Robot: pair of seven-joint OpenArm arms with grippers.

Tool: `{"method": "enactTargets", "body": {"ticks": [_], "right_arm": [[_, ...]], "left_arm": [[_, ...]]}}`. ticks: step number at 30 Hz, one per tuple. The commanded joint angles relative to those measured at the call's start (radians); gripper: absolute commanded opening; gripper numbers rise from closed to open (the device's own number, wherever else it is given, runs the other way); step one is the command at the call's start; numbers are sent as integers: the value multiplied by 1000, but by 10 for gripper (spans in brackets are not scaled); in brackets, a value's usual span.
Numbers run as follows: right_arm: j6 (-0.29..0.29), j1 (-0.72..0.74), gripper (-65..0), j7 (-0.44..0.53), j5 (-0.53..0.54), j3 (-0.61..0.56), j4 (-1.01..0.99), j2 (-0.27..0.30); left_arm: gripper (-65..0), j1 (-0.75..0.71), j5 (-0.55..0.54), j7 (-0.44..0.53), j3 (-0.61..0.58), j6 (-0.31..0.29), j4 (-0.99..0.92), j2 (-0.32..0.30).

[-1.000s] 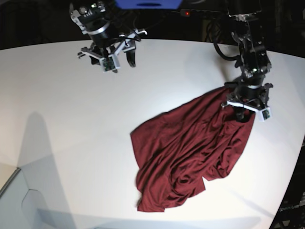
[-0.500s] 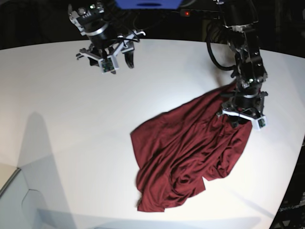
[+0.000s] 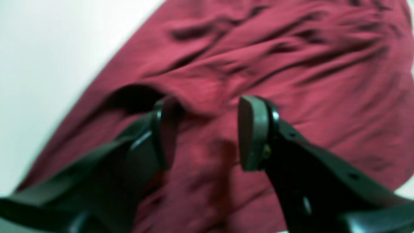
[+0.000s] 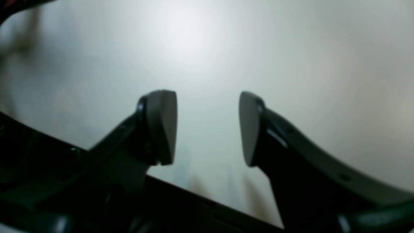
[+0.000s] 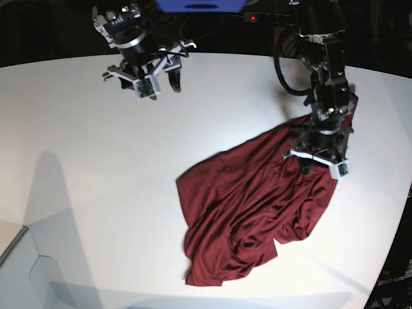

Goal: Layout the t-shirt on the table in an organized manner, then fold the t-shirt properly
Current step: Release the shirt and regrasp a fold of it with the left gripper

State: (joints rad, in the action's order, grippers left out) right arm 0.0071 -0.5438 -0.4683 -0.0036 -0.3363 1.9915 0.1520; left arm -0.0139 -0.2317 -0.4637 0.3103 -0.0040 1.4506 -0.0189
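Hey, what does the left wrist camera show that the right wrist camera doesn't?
Only the left wrist view shows more than a sliver of the t-shirt, rumpled maroon fabric filling most of the frame beneath the open left gripper. Only the right wrist view shows the right gripper, also open, over bare surface with no cloth under it. Both show a pair of dark fingers standing apart and the white table.

t-shirt (image 5: 248,206): maroon, thin, crumpled in a loose heap with deep folds; it runs from my base view's lower centre up to the right. Not laid flat.
table (image 5: 77,167): white, smooth, curved far edge; fills most of the frame.
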Motion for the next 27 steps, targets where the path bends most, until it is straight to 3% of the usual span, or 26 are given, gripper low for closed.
{"method": "enactTargets", "body": {"ticks": [1,19,24,27], "right_arm": [[6,0,-336,24,0,-1,16,2],[6,0,-337,24,0,1,-4,21],[6,0,-337,24,0,1,-4,21],[6,0,-337,24,0,1,-5,22]], "left_arm": [[-357,16,2,19,3,5,2,-6],[-357,39,2,24,10,6,-55,-8],[-360,62,2,90,7,6,-90,-8],[-448,79,2,112,3,6,-120,-8]]}}
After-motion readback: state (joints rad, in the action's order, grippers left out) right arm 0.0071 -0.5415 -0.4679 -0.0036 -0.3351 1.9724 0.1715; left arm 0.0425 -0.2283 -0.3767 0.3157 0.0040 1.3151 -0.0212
